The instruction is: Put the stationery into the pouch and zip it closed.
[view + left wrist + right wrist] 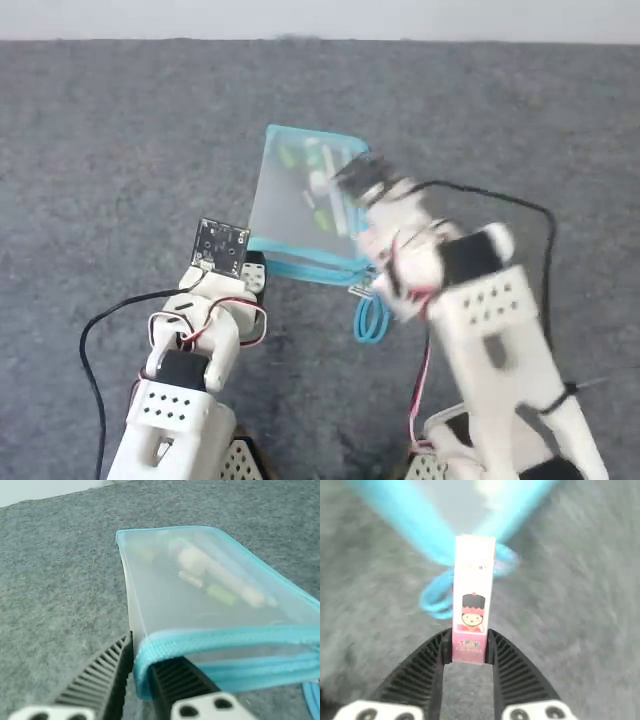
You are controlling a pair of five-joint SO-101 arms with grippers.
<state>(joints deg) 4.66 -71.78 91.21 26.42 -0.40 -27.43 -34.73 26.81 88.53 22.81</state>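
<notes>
Right wrist view shows the right pincer (pixel 468 641) clenched on a small pink-and-white eraser (pixel 473 590), which points ahead toward the pouch (pixel 295 195). The left pincer (pixel 142 657) grips the pouch's zipper corner between its jaws. The step looks like loading. Next, the eraser must slide forward into the mouth. The blue cord loop (pixel 437 597), just beyond the right pincer's tips, could snag.

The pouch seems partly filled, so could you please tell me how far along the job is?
Done: several pieces of stationery already lie inside the pouch. In hand: the left jaws pinch a corner of it by the blue zip, and the right jaws hold an eraser pointed at the open mouth. Left: slide the eraser in, then pull the zip shut.
</notes>
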